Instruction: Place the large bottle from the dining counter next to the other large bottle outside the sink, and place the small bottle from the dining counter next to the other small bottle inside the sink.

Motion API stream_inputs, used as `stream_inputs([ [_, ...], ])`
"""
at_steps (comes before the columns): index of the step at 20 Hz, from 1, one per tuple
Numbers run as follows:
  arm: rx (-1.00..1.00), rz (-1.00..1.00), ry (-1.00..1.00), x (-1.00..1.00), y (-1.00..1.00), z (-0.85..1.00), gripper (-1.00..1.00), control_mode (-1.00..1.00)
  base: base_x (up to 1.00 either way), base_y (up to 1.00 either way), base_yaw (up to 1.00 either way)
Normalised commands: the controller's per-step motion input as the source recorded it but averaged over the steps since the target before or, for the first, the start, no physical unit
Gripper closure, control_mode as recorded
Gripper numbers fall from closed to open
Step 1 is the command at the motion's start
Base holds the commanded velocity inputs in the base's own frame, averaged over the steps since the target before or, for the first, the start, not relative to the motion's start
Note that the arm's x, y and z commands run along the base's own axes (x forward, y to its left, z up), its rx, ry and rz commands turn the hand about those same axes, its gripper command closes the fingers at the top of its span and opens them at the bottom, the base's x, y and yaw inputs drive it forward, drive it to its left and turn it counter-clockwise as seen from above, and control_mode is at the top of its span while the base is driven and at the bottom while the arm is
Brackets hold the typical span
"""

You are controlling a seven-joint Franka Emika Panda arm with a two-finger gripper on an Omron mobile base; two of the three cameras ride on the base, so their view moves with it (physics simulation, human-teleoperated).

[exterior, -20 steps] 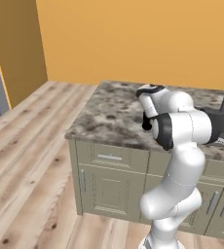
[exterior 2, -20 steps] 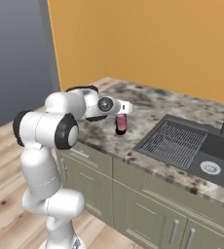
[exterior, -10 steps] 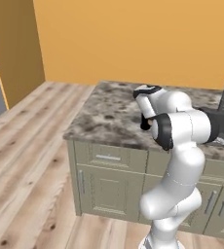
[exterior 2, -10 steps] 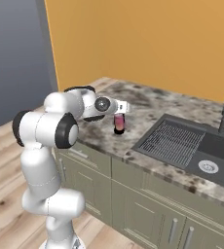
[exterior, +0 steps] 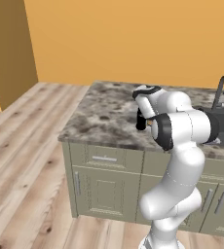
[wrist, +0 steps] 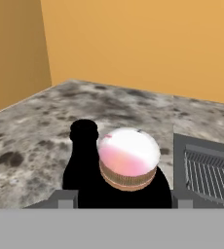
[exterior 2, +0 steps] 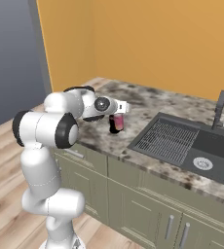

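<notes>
**Pink bottle at the gripper, beside the dark one**

Pink bottle [wrist: 128, 163] fills the middle of the hand view, seen from above: a pale pink rounded body with a tan band below it, its lower part lost in a black mass. In the right base view it [exterior 2: 116, 122] shows as a small pink and dark shape just under the gripper [exterior 2: 120, 111], standing on the marble surface [exterior 2: 148, 104] left of the sink [exterior 2: 192, 148]. Whether it touches the surface cannot be told.

A dark bottle [wrist: 83, 155] with a round black top stands just beside it on the left of the hand view, the two seeming to touch. No label or writing can be read on either.

The gripper's fingers show as grey blocks at the bottom of the hand view, apart on either side of the black mass. In the left base view the arm hides most of the pink bottle, and the dark one is a dark patch against the surface [exterior: 104, 114].
</notes>
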Motion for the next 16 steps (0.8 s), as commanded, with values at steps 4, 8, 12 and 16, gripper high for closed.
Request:
stream_inputs([
  [4,0.0,0.0,0.0,0.0,0.0,0.0,1.0,1.0,0.0,-0.08,-0.09],
  [8,0.0,0.0,0.0,0.0,0.0,0.0,1.0,1.0,0.0,-0.06,-0.09],
  [12,0.0,0.0,0.0,0.0,0.0,0.0,1.0,1.0,0.06,-0.03,-0.04],
  [16,0.0,-0.02,0.0,0.0,0.0,-0.36,1.0,-1.0,0.0,0.0,0.0],
])
